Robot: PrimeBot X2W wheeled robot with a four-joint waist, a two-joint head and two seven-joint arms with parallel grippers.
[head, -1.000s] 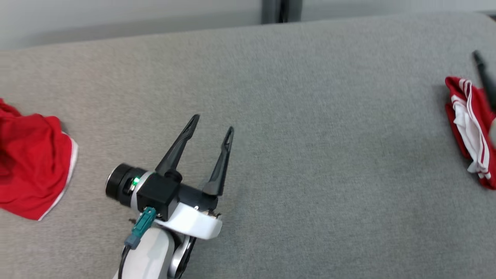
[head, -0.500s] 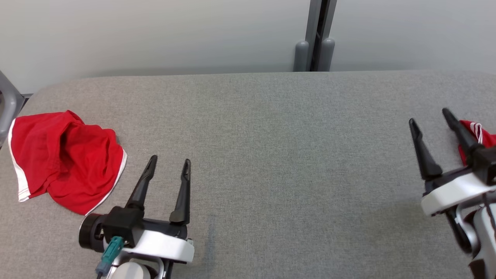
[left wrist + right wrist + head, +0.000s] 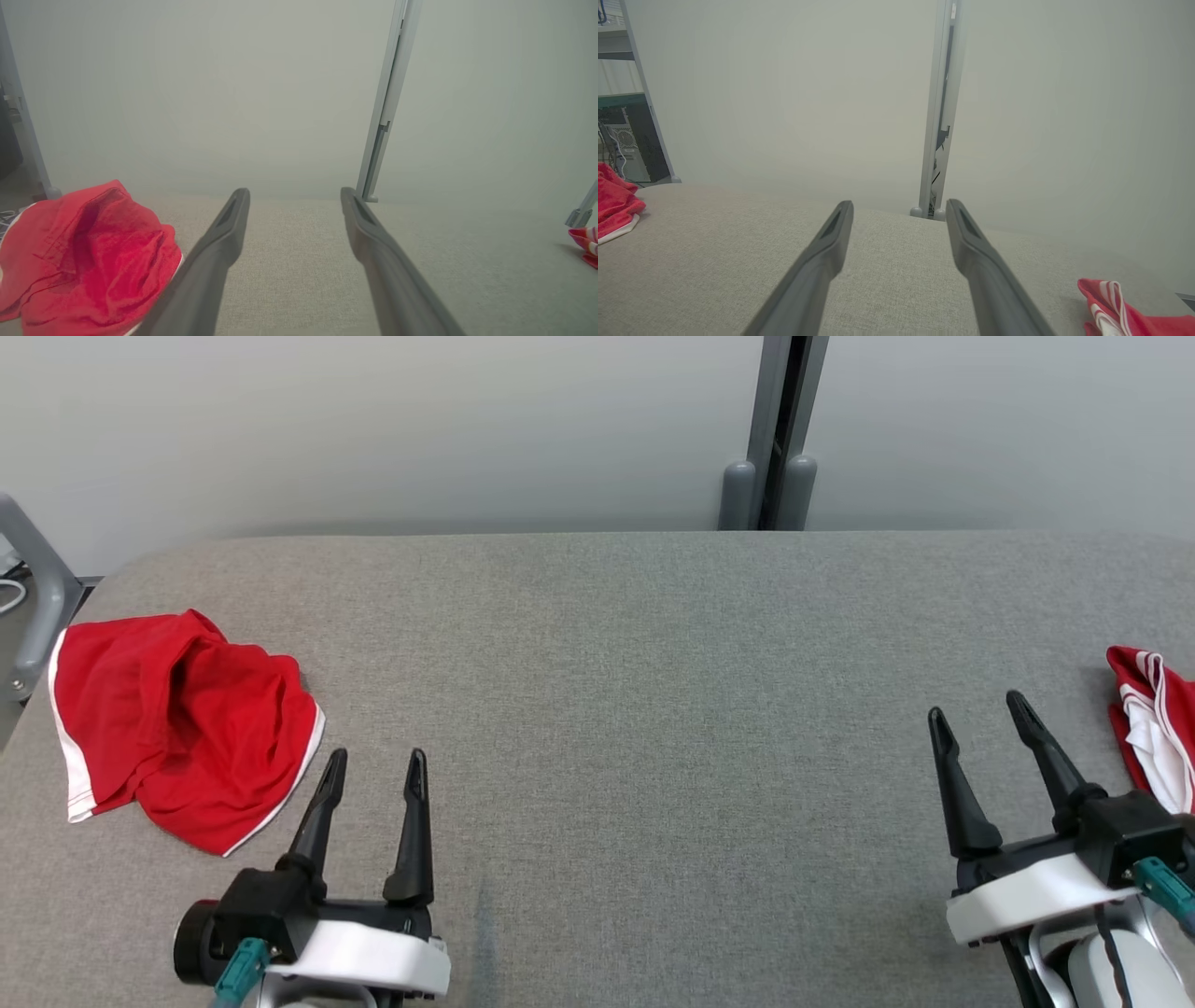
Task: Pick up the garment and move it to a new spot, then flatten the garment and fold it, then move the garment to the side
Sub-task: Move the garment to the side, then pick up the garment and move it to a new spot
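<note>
Crumpled red garment (image 3: 177, 719) seen at left edge of table (image 3: 653, 709), not yet picked up; flattening and folding judged undone. Folded red garment (image 3: 1153, 733) lying at right edge, seemingly already set aside. Left gripper (image 3: 375, 758) and right gripper (image 3: 976, 707) both held wide open, nothing gripped

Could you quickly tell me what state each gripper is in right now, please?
Left gripper: open, fingers apart, holding nothing.
Right gripper: open, fingers apart, holding nothing.
</note>
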